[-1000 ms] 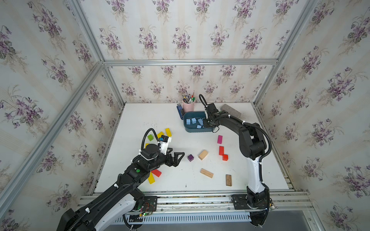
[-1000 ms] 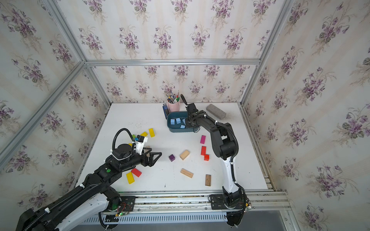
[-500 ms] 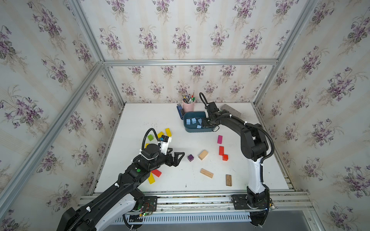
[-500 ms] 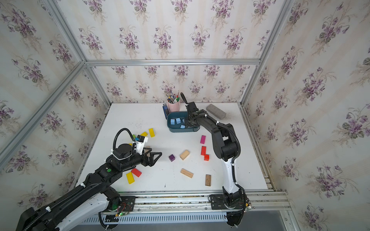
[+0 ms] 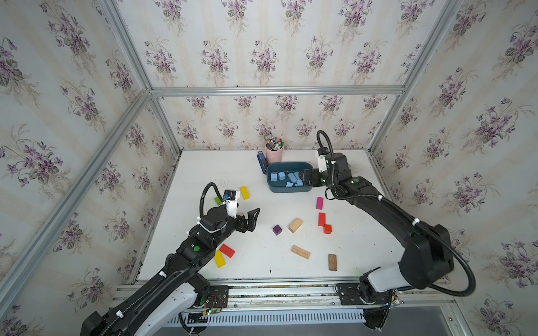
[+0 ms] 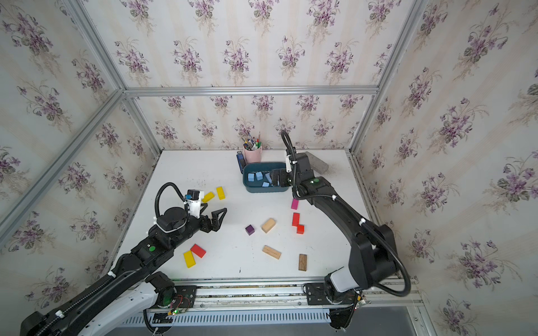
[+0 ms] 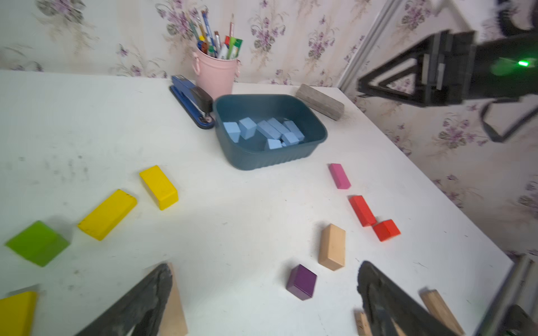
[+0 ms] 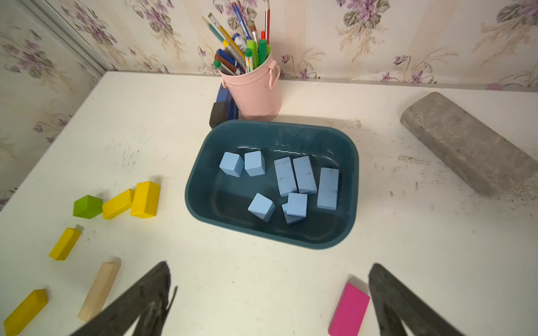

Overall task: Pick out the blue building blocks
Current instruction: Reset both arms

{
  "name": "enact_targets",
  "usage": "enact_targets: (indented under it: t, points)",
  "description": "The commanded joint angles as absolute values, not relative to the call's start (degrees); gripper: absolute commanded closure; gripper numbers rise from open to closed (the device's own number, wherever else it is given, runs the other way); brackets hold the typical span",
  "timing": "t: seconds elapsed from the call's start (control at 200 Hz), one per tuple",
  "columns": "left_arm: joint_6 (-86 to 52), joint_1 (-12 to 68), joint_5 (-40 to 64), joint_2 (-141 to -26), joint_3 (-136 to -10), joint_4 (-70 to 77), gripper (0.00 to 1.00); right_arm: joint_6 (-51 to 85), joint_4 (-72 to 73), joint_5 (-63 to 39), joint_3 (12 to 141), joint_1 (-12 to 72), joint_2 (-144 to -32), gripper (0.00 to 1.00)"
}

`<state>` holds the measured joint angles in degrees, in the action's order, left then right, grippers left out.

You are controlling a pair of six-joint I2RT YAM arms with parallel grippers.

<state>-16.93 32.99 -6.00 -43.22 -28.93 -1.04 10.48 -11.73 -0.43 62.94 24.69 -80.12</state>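
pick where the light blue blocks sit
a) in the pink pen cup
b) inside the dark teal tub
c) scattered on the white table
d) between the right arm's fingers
B: in the right wrist view the blue building blocks all lie inside the dark teal tub, and none shows on the table.

A teal tub [image 5: 288,189] was set on the white worktop [image 5: 218,168], a pink cup [image 5: 274,156] behind it, coloured blocks [image 5: 295,225] before it.
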Motion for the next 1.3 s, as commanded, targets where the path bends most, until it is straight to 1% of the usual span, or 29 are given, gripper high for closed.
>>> enact_targets:
  t: [0.0,0.105,0.25,0.36,0.445,0.49,0.53,0.585,0.73,0.804,0.909,0.989,1.114,1.189,1.299]
  points:
    - [-11.9,33.0,-20.0,-43.2,-29.4,-0.6,0.01,11.8,-1.8,2.4,54.6,24.6,-72.4,0.0]
    - [-7.4,32.6,-27.7,-45.2,-29.2,1.5,0.01,12.5,5.6,8.0,43.3,24.7,-62.6,0.0]
    - [-3.5,30.1,-33.2,-51.3,-29.3,5.9,0.01,10.1,18.6,20.1,28.1,24.7,-52.5,0.0]
    - [-3.4,26.4,-31.7,-56.5,-28.8,9.7,0.01,8.6,28.2,35.6,18.7,24.5,-50.2,0.01]
    - [-4.0,23.5,-30.7,-60.1,-27.5,14.1,0.01,5.7,34.9,40.0,14.0,23.3,-51.6,0.0]
    - [-3.9,21.8,-29.9,-61.9,-26.8,17.4,0.01,4.9,36.2,39.4,13.2,22.1,-53.0,0.0]
    - [-4.0,20.7,-28.8,-62.8,-28.1,16.0,0.01,4.4,37.3,38.8,13.0,21.1,-54.7,0.0]
    - [-2.9,19.6,-28.2,-64.0,-27.9,18.3,0.01,3.0,39.7,37.2,12.5,19.9,-57.5,0.0]
    - [-2.1,15.8,-24.9,-68.5,-25.0,26.8,0.01,-2.5,51.5,33.4,10.6,17.9,-65.9,0.01]
    - [-1.7,14.4,-23.7,-70.9,-24.7,28.0,0.01,-3.4,57.3,30.8,9.8,16.5,-69.5,0.0]
    - [0.2,13.3,-22.6,-74.0,-21.9,35.4,0.01,-3.3,63.6,25.5,8.9,14.1,-73.6,0.0]
    - [1.7,12.7,-20.7,-74.2,-22.1,35.9,0.01,-5.0,65.3,22.9,9.4,13.5,-75.4,0.0]
    - [3.1,10.7,-17.0,-76.9,-21.4,41.1,0.01,-7.6,69.9,20.1,9.4,12.4,-78.3,0.0]
    - [2.8,9.4,-14.8,-80.0,-21.3,44.2,0.01,-6.9,65.5,16.7,11.7,11.2,-78.7,0.0]
    - [2.2,7.8,-11.5,-86.2,-22.6,46.3,0.01,-4.9,65.5,11.0,12.7,8.8,-79.9,0.0]
